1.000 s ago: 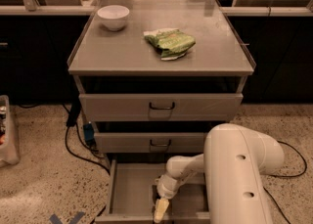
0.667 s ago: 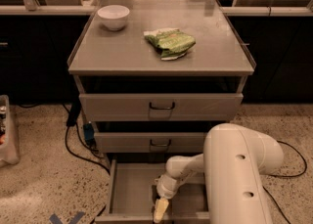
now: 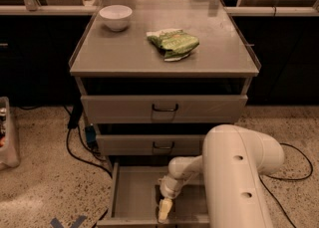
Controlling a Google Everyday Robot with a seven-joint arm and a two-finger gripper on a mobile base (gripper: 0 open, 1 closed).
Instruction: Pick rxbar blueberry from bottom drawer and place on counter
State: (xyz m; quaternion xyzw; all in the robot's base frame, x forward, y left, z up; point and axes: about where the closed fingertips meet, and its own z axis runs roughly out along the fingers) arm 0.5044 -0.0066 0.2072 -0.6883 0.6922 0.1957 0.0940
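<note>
Inside the bottom drawer (image 3: 133,194) — the tool (image 3: 164,210), near its front.

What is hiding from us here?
1. Camera view: the rxbar blueberry is not seen; the arm and the gripper, low inside the bottom drawer, cover part of its floor.
2. Camera view: the drawer's front is cut off by the lower edge.
3. Camera view: the print on the green snack bag on the counter is too small to read.

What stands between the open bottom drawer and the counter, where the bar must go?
Nothing visible blocks the way up in front of the two upper drawers. The gripper is low in the bottom drawer; no bar shows. On the counter, a bowl and green bag leave the front bare.
</note>
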